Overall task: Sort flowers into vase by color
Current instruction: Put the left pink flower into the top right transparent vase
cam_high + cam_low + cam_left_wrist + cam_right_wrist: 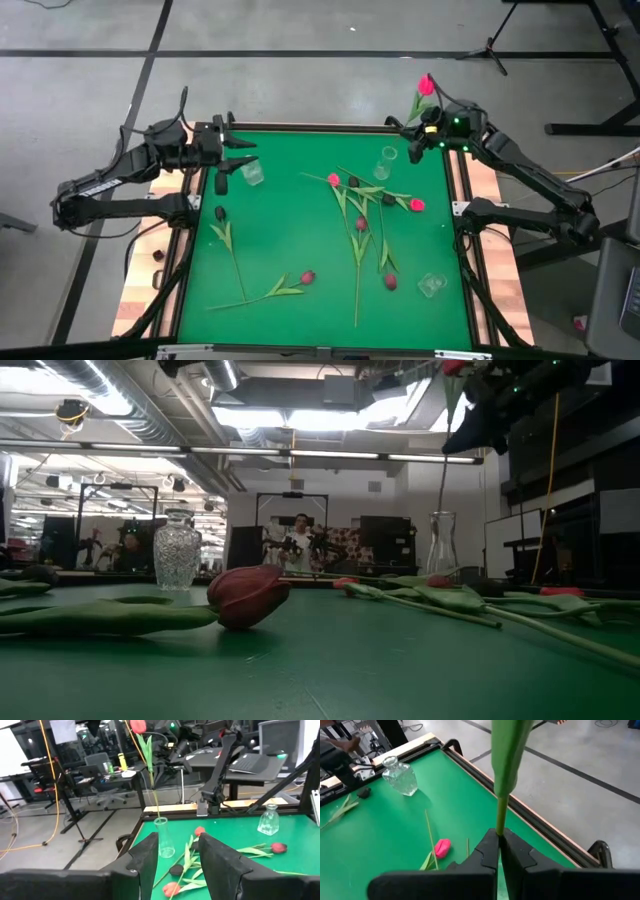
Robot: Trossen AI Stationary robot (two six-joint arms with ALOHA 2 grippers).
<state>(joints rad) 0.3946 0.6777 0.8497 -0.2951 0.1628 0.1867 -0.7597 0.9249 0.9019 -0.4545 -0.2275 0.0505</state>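
Item: my right gripper [437, 128], raised over the table's far right corner, jaws clamped on a pink tulip's [426, 85] green stem. Item: my left gripper [236, 152], far left edge, jaws apart, empty, beside a cut-glass vase [252, 173]. Item: remaining tulips [360, 205], lying loose across the green mat [290, 240].
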